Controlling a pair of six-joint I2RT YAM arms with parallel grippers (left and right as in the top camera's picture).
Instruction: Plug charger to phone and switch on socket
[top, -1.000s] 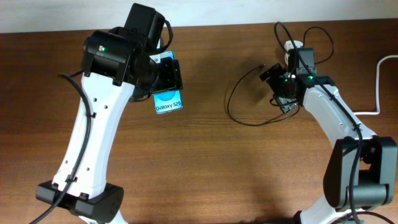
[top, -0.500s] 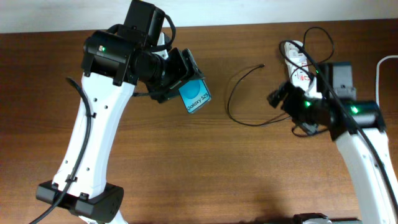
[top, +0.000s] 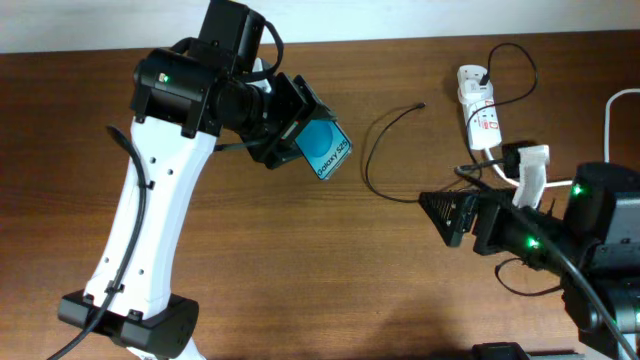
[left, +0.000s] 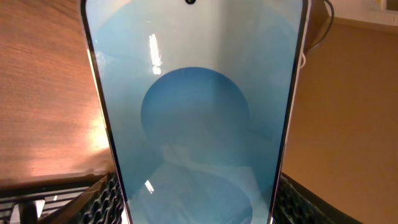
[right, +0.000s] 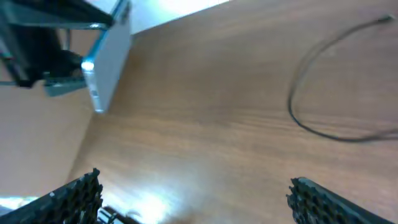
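Holding the phone (top: 326, 150) tilted above the table (top: 300, 270), the left gripper (top: 292, 132) is clamped on its two long sides, with the screen facing the wrist camera. The right gripper (top: 440, 216) hangs spread apart with nothing in it, near the cable (top: 368, 170) loop on the wood. The connector tip (top: 420, 105) lies free, well apart from the phone. The other end looks plugged into the socket (top: 482, 112). The cable is likely thin, limp and floppy, so pinch just behind the stiff tip. The phone is rigid, its glass slick.
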